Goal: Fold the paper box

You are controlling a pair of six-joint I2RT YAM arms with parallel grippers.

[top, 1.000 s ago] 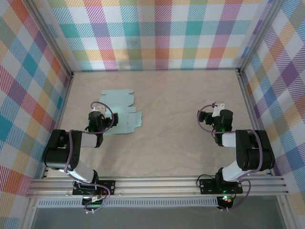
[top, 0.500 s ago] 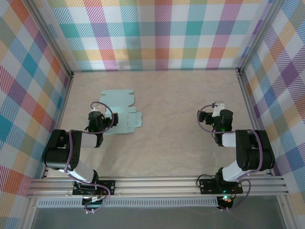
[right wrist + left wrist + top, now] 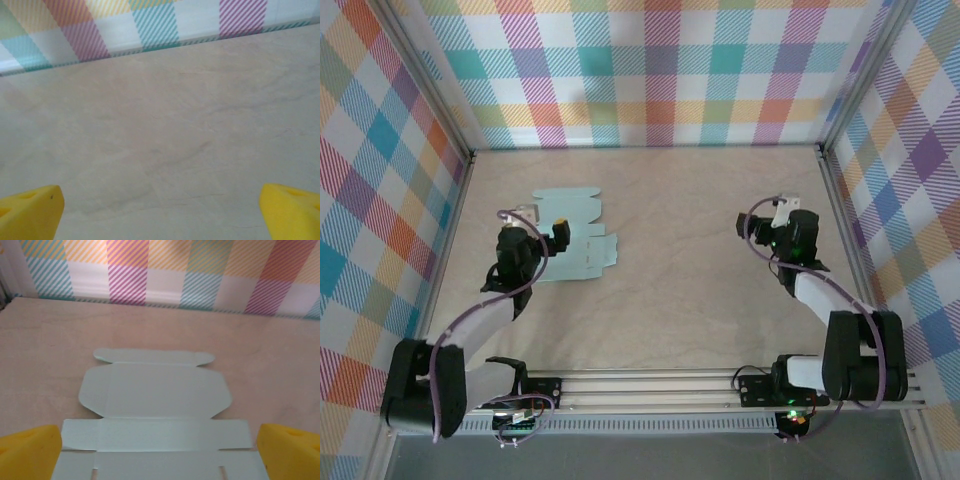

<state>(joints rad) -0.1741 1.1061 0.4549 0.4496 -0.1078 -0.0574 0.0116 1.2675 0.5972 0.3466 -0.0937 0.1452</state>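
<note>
While the paper box (image 3: 570, 232) lies unfolded on the left half of the tabletop (image 3: 690, 290), nearer its middle than its left edge, both arms hover with nothing gripped. Seen from the left wrist, the paper box (image 3: 155, 400) is a flat die-cut sheet of thin, matte, pale mint card. It has a narrow strip with rounded ends at its far edge, then a broad panel whose side flaps taper at an angle. A long rectangular band comes next, and the nearest panel is cut by two short slits. Faint score lines divide the panels. The left fingers (image 3: 31, 452), blunt yellow wedges with a smooth rubbery look, stand wide apart on either side of the sheet's near end and hold nothing. In the overhead view the left fingers (image 3: 560, 228) sit above the sheet's left part. The right fingers (image 3: 30, 210), equally yellow and equally wide, frame only bare tabletop, a beige surface with soft mottled creases, on the right half. Striped plaid walls (image 3: 660, 70) enclose the far edge and both sides.
</note>
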